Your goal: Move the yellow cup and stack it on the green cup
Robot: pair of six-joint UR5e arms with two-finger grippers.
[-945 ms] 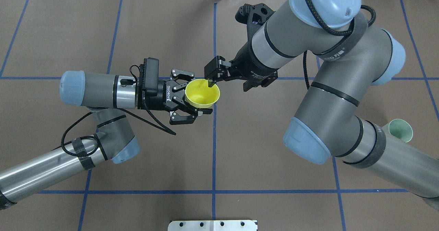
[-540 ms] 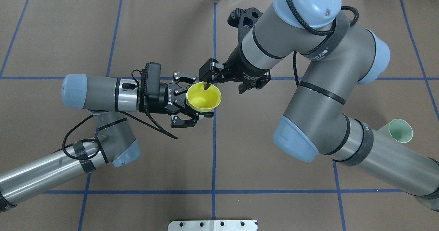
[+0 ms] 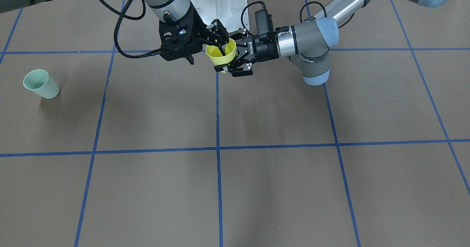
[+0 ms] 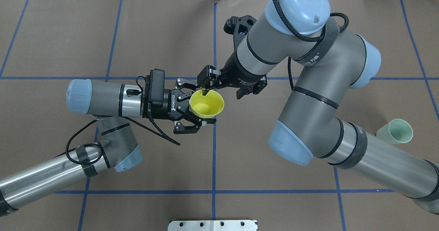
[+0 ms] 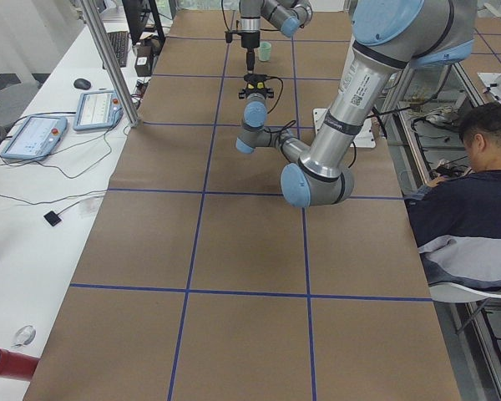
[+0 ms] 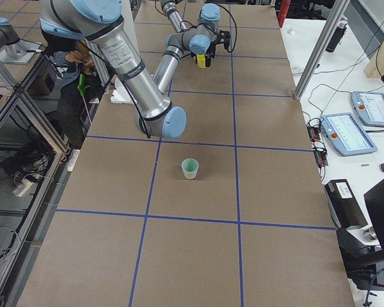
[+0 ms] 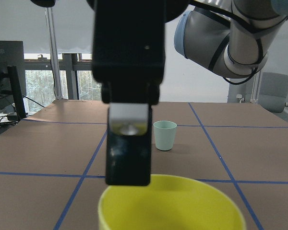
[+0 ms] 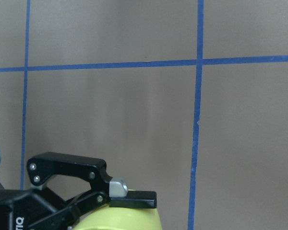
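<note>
The yellow cup (image 4: 208, 104) hangs upright in the air over the table's middle, and my left gripper (image 4: 201, 104) is shut on its body from the side. It also shows in the front view (image 3: 221, 55). My right gripper (image 4: 205, 88) is open at the cup's far rim. One finger (image 4: 205, 92) dips inside the rim; the other stays outside. The green cup (image 4: 398, 131) stands upright on the table far to my right, partly behind my right forearm. It also shows in the front view (image 3: 40, 83) and the left wrist view (image 7: 164, 135).
The brown mat carries a blue tape grid (image 4: 214, 162). A metal mounting plate (image 4: 212, 225) sits at the near edge. My right arm's elbow and forearm (image 4: 343, 148) stretch high between the yellow cup and the green cup. An operator (image 5: 476, 192) sits beside the table.
My left gripper has carried the yellow cup slightly right and toward the robot. My right gripper has swung left over it, and its finger has shifted along the far rim.
</note>
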